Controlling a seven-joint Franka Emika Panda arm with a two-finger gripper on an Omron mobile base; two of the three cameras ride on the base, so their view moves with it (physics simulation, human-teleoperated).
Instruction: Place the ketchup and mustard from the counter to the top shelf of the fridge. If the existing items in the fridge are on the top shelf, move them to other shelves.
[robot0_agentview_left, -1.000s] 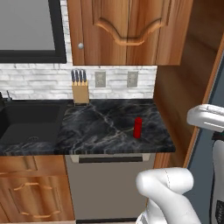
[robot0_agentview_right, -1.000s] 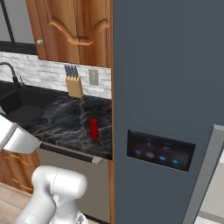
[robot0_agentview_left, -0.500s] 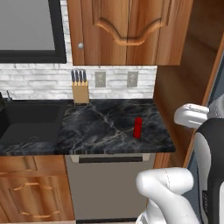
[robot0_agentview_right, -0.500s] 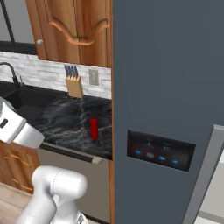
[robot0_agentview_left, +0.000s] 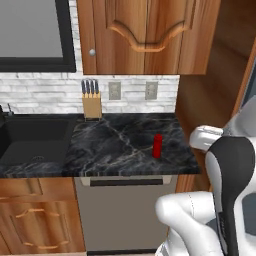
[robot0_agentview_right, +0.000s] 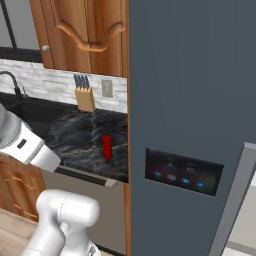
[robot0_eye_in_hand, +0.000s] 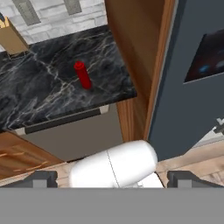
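Observation:
The ketchup (robot0_agentview_left: 157, 145) (robot0_agentview_right: 107, 147) (robot0_eye_in_hand: 82, 75), a slim red bottle, stands upright near the right front of the black marble counter (robot0_agentview_left: 120, 145) (robot0_eye_in_hand: 48, 83). The fridge (robot0_agentview_right: 190, 95) (robot0_eye_in_hand: 188, 96) is to its right with a door open, its white inside just showing at the right edge, but the top shelf, the other shelves and the existing items are hidden. The mustard is out of view. In the hand view my gripper (robot0_eye_in_hand: 113, 179) is open, its fingertips (robot0_eye_in_hand: 41, 178) wide apart with nothing between them. It hangs well in front of and above the counter edge, far from the ketchup.
A knife block (robot0_agentview_left: 91, 100) (robot0_agentview_right: 85, 96) stands against the back wall and a dark sink (robot0_agentview_left: 30, 142) lies at the left. A wooden side panel (robot0_eye_in_hand: 135, 65) separates counter and fridge. The fridge has a blue-lit panel (robot0_agentview_right: 182, 171) and a grey handle (robot0_agentview_right: 232, 200). A dishwasher front (robot0_agentview_left: 125, 210) sits under the counter.
My arm has swung: its upper links have moved left and lower into the left base view and further into the right base view. The ketchup has stayed put.

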